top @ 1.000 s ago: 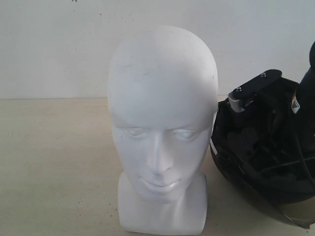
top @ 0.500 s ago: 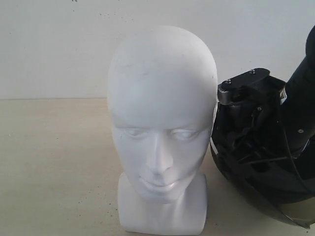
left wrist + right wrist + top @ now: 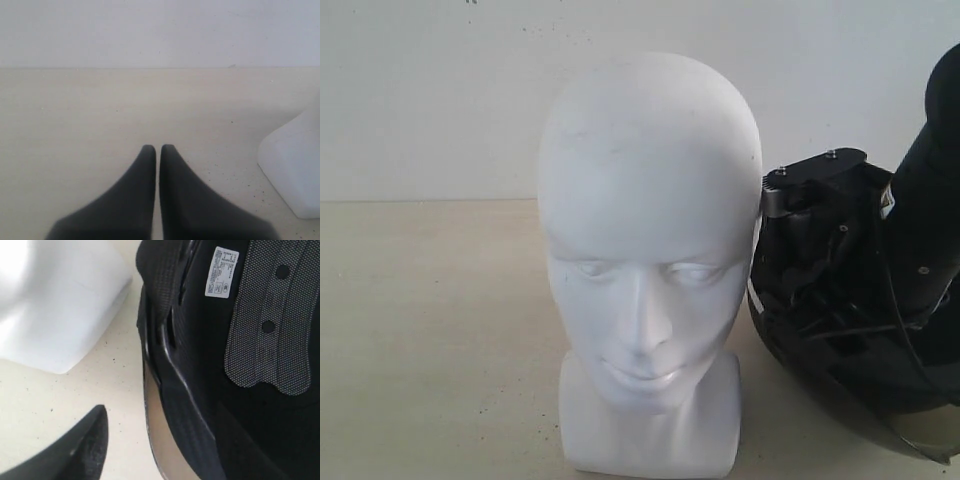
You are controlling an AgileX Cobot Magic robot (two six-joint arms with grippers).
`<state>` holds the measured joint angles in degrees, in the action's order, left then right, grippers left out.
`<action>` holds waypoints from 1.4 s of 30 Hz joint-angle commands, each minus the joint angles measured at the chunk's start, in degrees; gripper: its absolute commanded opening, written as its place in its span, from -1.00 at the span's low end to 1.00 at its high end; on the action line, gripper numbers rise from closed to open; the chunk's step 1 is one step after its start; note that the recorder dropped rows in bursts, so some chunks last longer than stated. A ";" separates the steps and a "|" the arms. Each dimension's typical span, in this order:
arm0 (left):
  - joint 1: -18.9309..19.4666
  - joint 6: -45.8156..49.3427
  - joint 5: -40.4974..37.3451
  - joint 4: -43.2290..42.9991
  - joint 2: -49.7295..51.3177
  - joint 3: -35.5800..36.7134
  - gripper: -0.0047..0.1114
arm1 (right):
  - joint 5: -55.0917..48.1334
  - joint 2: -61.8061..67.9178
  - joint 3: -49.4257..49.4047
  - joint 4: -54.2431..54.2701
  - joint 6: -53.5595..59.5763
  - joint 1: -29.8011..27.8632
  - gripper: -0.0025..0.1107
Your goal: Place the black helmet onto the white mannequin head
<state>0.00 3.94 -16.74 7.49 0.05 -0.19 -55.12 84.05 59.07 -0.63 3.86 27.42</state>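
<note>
Spread wide, the right claw (image 3: 810, 195) has slid leftward over the glossy black open-face helmet (image 3: 820, 360) lying lower right on the pale worktop (image 3: 430, 330) — likely lining up a rim grip — beside the bare glossy white mannequin head (image 3: 650, 230); left claw (image 3: 158, 150) pressed together

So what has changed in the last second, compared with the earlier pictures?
The right arm has swung in from the right, and its wrist has moved toward the head at the upper edge of the helmet. Its fingers are open; nothing is gripped yet. Helmet and head have not moved.
</note>
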 commanded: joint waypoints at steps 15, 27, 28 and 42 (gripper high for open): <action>-0.24 -0.44 0.06 0.00 -0.05 0.19 -0.84 | -4.10 -0.02 -1.54 -9.73 -2.96 0.50 0.09; -0.24 -0.44 0.06 0.00 -0.05 0.19 -0.84 | -2.51 -0.02 -4.72 -16.97 -7.86 0.50 0.09; -0.24 -0.44 0.06 0.00 -0.05 0.19 -0.84 | -2.41 -0.02 -4.72 -17.93 -8.57 0.50 0.09; -0.24 -0.44 0.06 0.00 -0.05 0.19 -0.84 | -4.24 -7.02 -0.44 -18.53 -7.12 0.50 0.09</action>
<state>0.00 3.94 -16.74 7.49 0.05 -0.19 -59.64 79.76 57.27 -21.03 -5.26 27.93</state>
